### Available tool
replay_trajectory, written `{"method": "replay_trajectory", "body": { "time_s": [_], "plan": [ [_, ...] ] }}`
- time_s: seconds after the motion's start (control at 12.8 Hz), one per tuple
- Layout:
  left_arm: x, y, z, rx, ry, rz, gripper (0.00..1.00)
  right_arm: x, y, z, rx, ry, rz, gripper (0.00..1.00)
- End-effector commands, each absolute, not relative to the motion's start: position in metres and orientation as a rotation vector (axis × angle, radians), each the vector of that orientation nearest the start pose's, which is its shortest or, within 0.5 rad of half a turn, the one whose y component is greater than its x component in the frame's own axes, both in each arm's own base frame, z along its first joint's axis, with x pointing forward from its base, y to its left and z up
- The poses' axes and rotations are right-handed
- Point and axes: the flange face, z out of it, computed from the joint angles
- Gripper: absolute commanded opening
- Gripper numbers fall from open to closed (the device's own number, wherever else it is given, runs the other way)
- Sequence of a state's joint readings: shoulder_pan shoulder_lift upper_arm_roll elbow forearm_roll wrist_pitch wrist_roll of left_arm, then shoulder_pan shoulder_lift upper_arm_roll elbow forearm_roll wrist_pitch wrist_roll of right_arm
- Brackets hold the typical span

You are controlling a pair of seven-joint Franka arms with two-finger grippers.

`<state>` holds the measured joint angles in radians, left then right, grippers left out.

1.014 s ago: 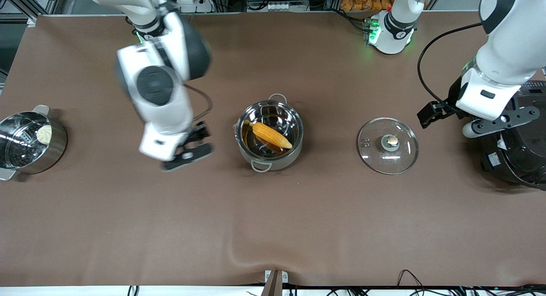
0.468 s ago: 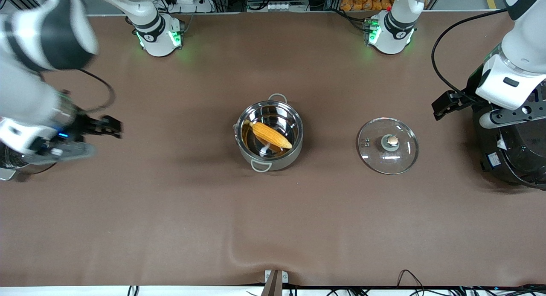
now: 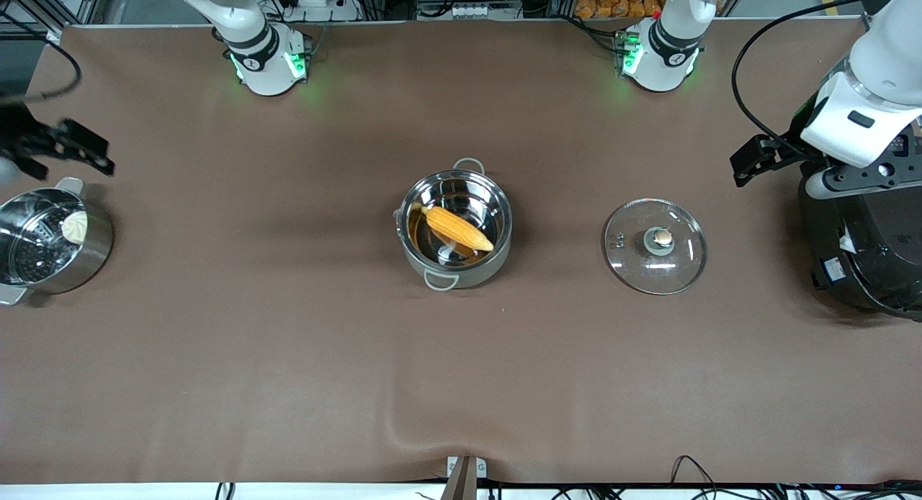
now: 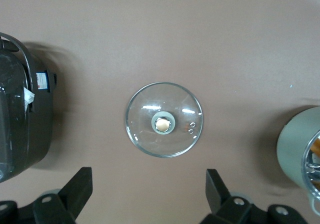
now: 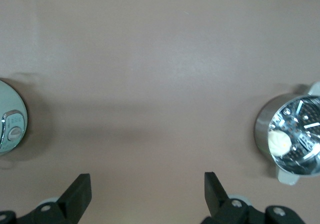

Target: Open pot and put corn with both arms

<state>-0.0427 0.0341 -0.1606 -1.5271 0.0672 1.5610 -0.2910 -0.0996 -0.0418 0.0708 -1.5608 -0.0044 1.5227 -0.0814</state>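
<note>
Hovering apart: left pincer [image 4: 147, 196] spread over table, right pincer [image 5: 147, 196] likewise.

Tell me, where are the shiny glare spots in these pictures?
Front view: white streaks on the glass lid and bright patches inside the pot. Left wrist view: small glints on the lid's glass. Right wrist view: the steamer pot gleams brightly.

Below my left gripper [image 4: 147, 194] lies a clear, glossy glass lid [image 4: 164, 119] with a brass-coloured metal knob, on matt brown cloth [image 4: 200, 34]. Beside it, the pot [image 3: 455, 228] is shiny polished steel.
</note>
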Motion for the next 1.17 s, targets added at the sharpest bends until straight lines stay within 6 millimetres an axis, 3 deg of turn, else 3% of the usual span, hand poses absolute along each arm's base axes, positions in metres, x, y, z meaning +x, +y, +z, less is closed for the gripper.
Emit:
{"method": "replay_trajectory", "body": {
  "time_s": [0.0, 0.39, 0.47, 0.55, 1.09],
  "plan": [
    [0.541, -0.082, 0.624, -3.093, -0.076, 0.008, 1.0, 0.521, -0.016, 0.65, -3.14, -0.005, 0.027, 1.0],
    [0.534, -0.064, 0.617, -3.124, -0.021, -0.026, 1.0, 0.52, -0.014, 0.653, -3.133, -0.039, 0.021, 1.0],
    [0.535, -0.052, 0.616, -3.143, -0.061, -0.018, 1.0, 0.52, -0.013, 0.653, -3.126, -0.066, 0.018, 1.0],
    [0.535, -0.051, 0.617, -3.144, -0.059, -0.018, 1.0, 0.52, -0.013, 0.654, -3.109, -0.129, 0.009, 1.0],
    [0.533, -0.059, 0.634, -3.181, -0.012, -0.013, 1.0, 0.519, -0.014, 0.657, -3.108, -0.127, -0.008, 1.0]
  ]
}}
